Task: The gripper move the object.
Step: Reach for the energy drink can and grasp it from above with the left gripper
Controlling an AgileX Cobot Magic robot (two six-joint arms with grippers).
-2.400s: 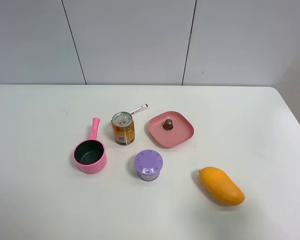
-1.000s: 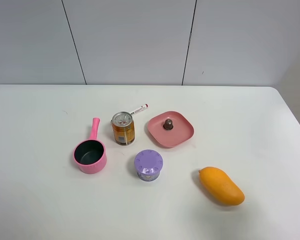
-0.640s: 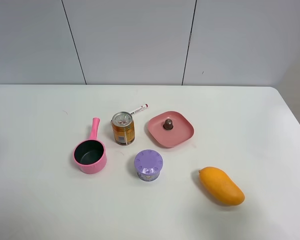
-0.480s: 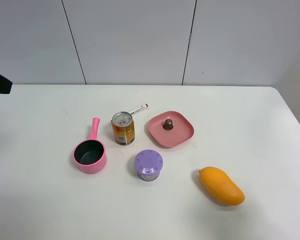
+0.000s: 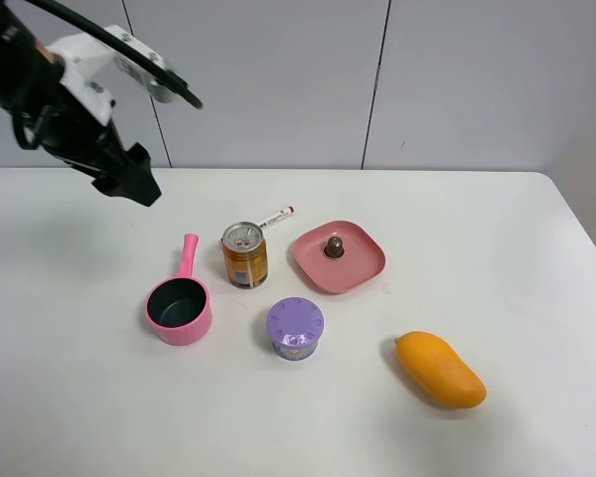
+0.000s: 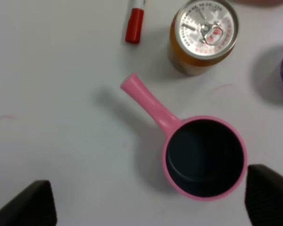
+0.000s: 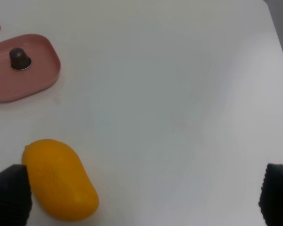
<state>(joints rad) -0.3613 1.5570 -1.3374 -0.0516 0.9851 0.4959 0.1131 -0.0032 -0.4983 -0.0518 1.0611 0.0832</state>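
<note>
The left jaws are spread wide with nothing between them, both black tips showing at the edge of the left wrist view. They hang above the counter [image 5: 60, 417] at the end of the left arm [image 5: 74, 94]. Half a second ago only a dark sliver of that arm showed at the edge of the high view; now it has swung well in over the counter. Almost under the jaws lies the pink saucepan [image 6: 203, 157], handle pointing away from them. Just past it stands the orange-gold drink can [image 6: 205, 35], upright and apart from the jaws, in the same spot as before, with a red-capped marker [image 6: 135, 21] beside it. Farther off are the purple tub [image 5: 296, 329] and the pink plate [image 5: 363, 266]. So the reach has begun, but the can is not yet gripped. The right jaws are also spread and empty, with the mango [image 7: 61, 179] near them
</note>
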